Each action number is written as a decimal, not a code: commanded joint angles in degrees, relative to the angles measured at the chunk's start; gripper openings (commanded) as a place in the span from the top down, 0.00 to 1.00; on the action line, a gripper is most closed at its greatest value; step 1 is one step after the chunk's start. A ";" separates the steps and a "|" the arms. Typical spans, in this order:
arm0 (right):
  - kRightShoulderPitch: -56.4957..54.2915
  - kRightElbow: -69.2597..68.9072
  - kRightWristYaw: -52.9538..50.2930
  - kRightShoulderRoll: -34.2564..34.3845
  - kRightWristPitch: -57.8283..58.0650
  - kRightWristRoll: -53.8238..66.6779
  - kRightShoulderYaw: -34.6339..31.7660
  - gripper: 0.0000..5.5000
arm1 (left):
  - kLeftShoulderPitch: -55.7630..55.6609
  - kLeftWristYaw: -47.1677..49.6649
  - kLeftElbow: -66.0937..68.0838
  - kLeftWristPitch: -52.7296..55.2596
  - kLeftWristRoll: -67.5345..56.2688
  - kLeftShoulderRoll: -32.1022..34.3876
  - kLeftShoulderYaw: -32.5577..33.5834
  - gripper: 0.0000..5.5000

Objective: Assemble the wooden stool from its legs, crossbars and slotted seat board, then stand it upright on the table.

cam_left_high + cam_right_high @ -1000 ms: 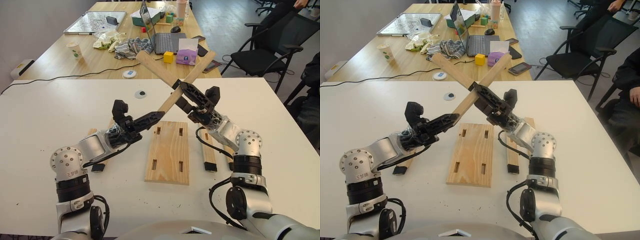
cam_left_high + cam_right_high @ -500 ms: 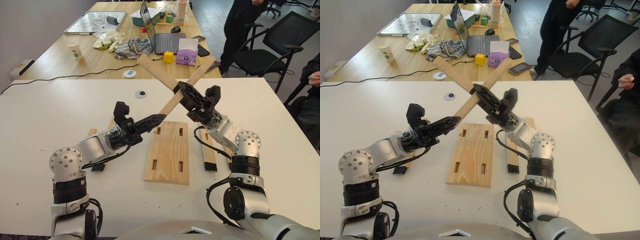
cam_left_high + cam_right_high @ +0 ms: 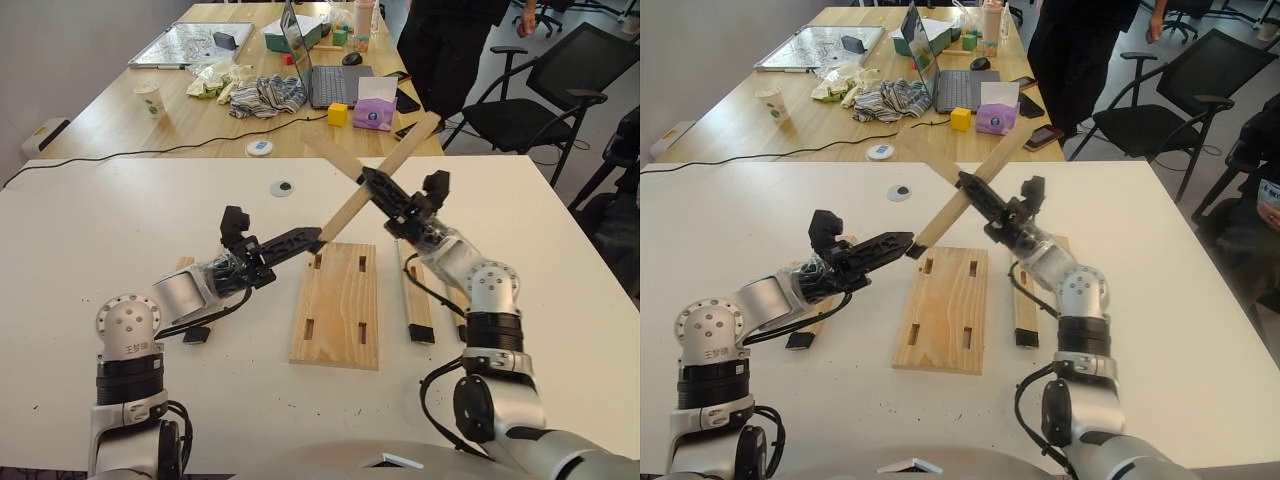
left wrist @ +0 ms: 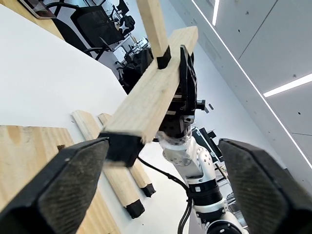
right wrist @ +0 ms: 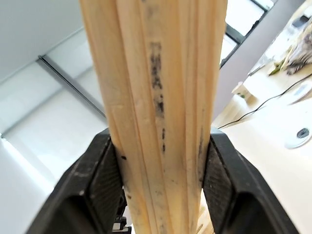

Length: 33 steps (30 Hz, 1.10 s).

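You have two wooden pieces joined in a T in the air over the far end of the single seat board point(image 3: 335, 310). The board lies flat on the white table point(image 3: 90, 220) with its four slots facing up. Your right gripper point(image 3: 378, 188) is clamped on the gripped leg point(image 3: 335, 160), just beside the joint. Your left gripper point(image 3: 310, 237) has its two fingers spread either side of the black lower end of the capped leg point(image 3: 410, 142), not closed on it. Two wooden pieces point(image 3: 415, 295) lie side by side to the right of the board. At least one more piece point(image 3: 183, 266) lies to its left, partly hidden under your left arm.
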 commanded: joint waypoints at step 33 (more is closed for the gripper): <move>16.73 -6.88 34.26 -22.44 -11.28 -24.13 21.46 0.63 | 0.19 -11.84 8.94 -4.98 14.00 6.81 5.69 0.21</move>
